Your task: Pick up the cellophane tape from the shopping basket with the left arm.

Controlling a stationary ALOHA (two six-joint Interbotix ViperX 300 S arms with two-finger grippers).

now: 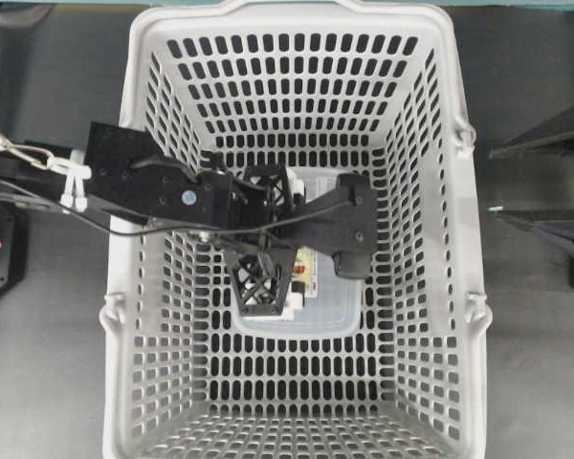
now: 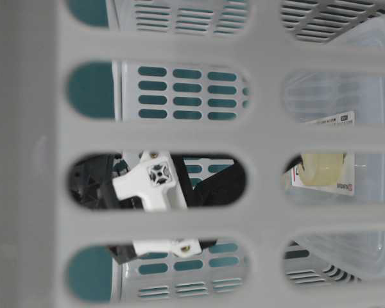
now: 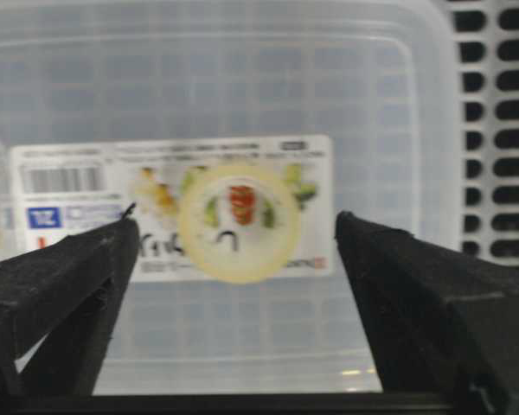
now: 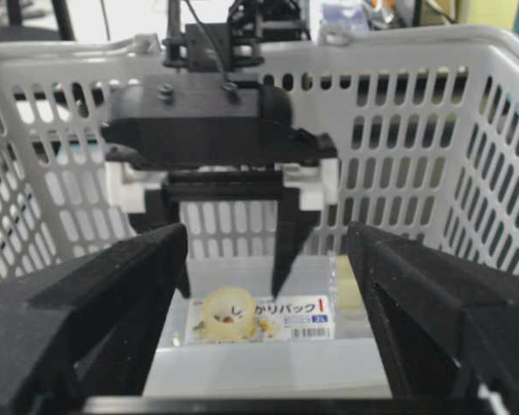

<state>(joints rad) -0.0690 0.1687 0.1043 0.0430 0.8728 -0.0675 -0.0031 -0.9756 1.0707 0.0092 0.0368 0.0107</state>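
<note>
The shopping basket (image 1: 297,29) is cut off at the overhead view's bottom edge; the clear lidded container (image 1: 325,316) is largely hidden beneath the left arm (image 1: 163,186).

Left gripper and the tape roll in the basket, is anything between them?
No. In the left wrist view the tape roll lies on the clear lidded container, centred in the gap of the open left gripper, with nothing between.

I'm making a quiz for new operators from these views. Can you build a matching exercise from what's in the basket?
Things:
1. shopping basket
2. tape roll
3. left gripper
4. clear lidded container

States:
A. pale yellow, lying on a printed label
B. jaws open, above the roll
C. light grey, slotted walls
D. see-through, on the basket floor

Pairs: 1-C, 2-A, 3-B, 4-D
</note>
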